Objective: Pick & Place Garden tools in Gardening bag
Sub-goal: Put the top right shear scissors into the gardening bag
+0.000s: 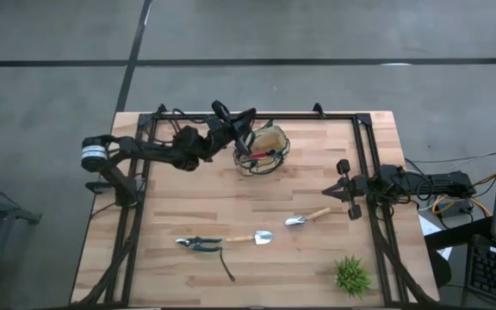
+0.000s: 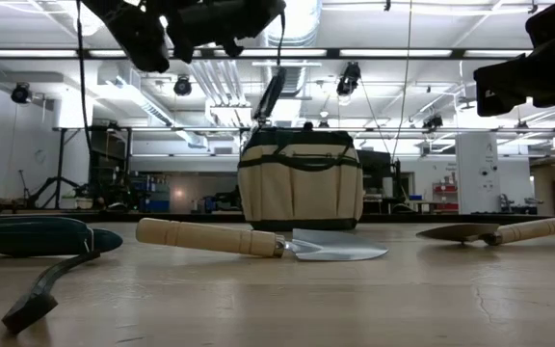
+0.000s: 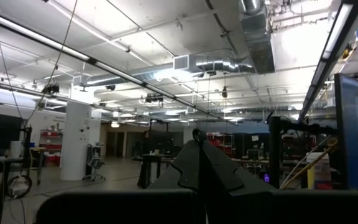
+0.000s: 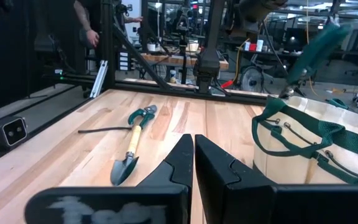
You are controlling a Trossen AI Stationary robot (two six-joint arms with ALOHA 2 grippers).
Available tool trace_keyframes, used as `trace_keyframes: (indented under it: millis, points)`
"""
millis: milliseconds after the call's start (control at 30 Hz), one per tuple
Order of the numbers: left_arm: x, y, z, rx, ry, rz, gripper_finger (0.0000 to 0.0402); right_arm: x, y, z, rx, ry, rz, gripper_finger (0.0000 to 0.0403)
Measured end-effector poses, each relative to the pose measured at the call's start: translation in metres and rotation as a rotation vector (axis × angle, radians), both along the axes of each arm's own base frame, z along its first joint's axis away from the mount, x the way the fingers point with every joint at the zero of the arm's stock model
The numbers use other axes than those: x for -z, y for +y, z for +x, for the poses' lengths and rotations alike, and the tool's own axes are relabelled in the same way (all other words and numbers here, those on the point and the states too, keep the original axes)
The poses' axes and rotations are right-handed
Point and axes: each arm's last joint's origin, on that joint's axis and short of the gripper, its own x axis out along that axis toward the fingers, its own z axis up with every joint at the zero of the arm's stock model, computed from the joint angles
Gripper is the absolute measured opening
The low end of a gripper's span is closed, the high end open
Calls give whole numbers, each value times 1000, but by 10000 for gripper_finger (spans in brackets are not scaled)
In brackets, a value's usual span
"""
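Observation:
The tan gardening bag (image 1: pixel 263 148) with green trim stands upright at the table's far middle (image 2: pixel 300 178); a green-handled tool hangs over it by a cord. On the table lie one trowel (image 1: pixel 252 238) end to end with the green-handled pruners (image 1: pixel 198 244), and a second trowel (image 1: pixel 306 218) nearer the right arm. My left gripper (image 1: pixel 246 116) hangs above the bag's far left rim, shut and tipped upward (image 3: pixel 197 140), with the hanging tool's cord between its fingers. My right gripper (image 1: pixel 325 191) waits shut at the table's right side (image 4: pixel 193 142), pointing level toward the left.
A green spiky plant (image 1: pixel 351 275) stands at the near right corner. A black strap (image 1: pixel 227 269) trails from the pruners toward the near edge. A black frame (image 1: pixel 364 155) runs along the table's far, left and right edges. Bare wood lies between bag and trowels.

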Motion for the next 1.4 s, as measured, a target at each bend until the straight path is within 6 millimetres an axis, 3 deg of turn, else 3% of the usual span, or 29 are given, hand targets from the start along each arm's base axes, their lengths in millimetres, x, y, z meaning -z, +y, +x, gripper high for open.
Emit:
trace_keyframes:
  millis: [467,867,1067,1400]
  points:
    - [19,14,29,39,18,-18,3,0,0,0,0,0,0,8]
    - [22,21,31,101,-32,-17,3,0,0,0,-1,0,0,8]
    - [34,26,36,105,-12,-40,3,0,0,0,0,1,0,8]
    - [24,25,40,183,-56,-2,3,0,0,0,0,0,0,8]
